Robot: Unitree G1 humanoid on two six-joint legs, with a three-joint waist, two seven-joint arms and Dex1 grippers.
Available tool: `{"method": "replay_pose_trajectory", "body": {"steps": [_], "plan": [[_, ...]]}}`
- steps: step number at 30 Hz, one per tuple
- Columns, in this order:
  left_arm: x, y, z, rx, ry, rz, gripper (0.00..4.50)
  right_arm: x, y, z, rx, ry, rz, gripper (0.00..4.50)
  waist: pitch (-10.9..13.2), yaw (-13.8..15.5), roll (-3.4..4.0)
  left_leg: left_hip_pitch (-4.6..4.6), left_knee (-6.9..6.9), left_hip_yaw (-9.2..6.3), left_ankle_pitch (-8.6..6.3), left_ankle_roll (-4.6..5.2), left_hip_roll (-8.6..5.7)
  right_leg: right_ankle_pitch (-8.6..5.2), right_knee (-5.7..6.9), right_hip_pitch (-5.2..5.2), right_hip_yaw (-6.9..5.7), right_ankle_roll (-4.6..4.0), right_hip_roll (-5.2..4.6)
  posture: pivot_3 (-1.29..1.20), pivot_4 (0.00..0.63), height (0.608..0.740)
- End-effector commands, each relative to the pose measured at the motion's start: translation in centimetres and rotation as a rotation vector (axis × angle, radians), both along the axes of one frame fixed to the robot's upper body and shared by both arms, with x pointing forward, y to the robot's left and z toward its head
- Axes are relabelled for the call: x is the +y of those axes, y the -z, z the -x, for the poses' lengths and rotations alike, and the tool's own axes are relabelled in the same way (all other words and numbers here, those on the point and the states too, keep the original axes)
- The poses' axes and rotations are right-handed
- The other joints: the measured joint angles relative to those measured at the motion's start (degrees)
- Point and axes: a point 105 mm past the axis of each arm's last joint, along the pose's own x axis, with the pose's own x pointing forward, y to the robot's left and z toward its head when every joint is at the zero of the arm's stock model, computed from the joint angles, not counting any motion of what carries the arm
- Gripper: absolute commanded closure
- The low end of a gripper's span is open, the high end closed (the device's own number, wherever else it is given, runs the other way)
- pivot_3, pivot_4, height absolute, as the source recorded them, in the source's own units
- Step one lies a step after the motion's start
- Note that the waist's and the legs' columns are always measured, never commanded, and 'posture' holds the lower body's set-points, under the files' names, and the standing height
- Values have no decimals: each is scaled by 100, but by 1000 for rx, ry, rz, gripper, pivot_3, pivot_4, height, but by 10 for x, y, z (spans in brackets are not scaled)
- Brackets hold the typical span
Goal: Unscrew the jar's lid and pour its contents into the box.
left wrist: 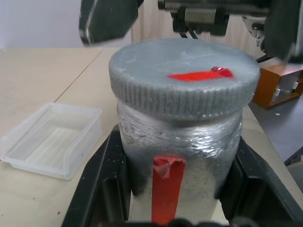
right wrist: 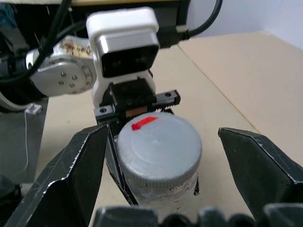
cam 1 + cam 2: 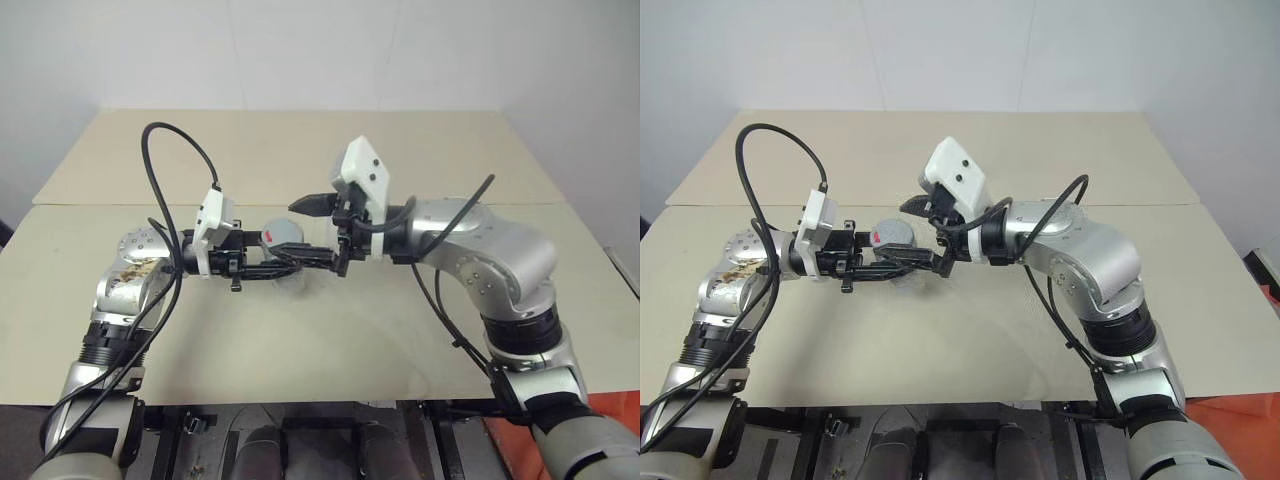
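Beige table (image 3: 400, 340), jar (image 1: 177, 156) above centre, clamped by left gripper (image 3: 285, 262). Right gripper (image 2: 161, 156) spread wide around lid (image 2: 158, 149), untouching. Box (image 1: 49, 139) near jar's three o'clock. Risked off-centre closing, slipping off ribbed rim.

A pale beige surface (image 3: 300, 330) is seen, made of two boards joined along a seam running left to right. A shallow clear box (image 1: 49, 137) is set on it.
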Motion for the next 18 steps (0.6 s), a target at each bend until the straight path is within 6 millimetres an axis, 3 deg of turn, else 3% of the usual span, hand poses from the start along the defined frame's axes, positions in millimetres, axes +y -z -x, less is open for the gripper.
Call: {"method": "replay_pose_trajectory", "body": {"steps": [1,18], "plan": [[2,-12,0,-53,-4,2,2523,1,-8,3,-54,-12,-21,184,0,0,0,0,0,0,0,0,0,0,0,0,0,0,0,0,150,740],[3,-11,2,-51,-8,-1,2523,3,-7,4,-50,-29,-19,184,0,0,0,0,0,0,0,0,0,0,0,0,0,0,0,0,150,740]]}}
